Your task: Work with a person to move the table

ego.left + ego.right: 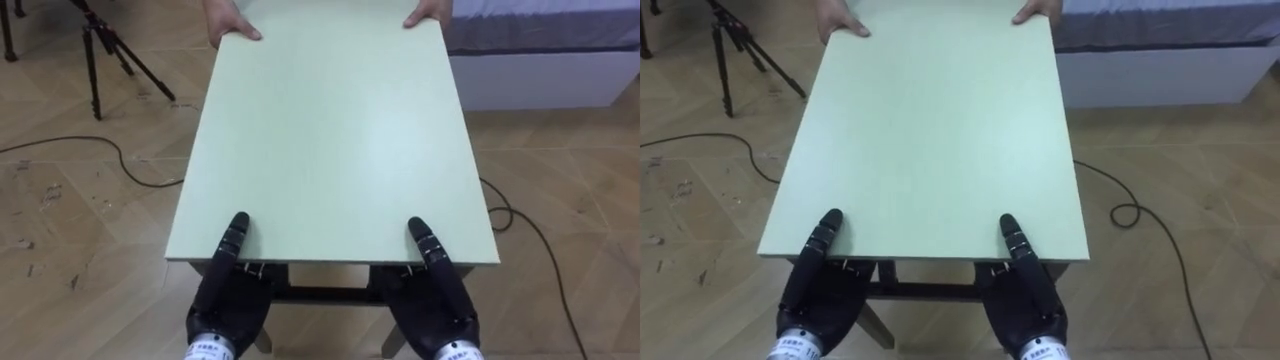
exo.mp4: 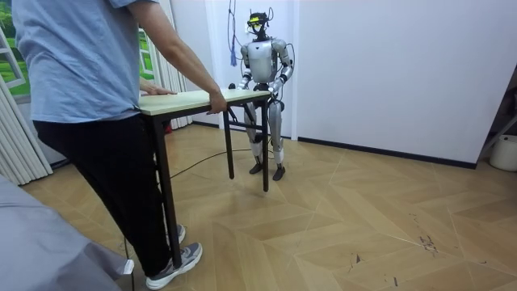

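A pale green table stretches away from me, with its near edge at my hands. My left hand clamps that edge near the left corner, thumb on top and the fingers hidden below. My right hand holds the same edge near the right corner in the same way. At the far end a person's two hands grip the far corners. In the room view the person stands at the near end of the table, and I stand upright at the far end by the white wall.
A black tripod stands on the wooden floor to my far left. A dark cable runs across the floor on the left and another cable loops on the right. A low bed lies far right.
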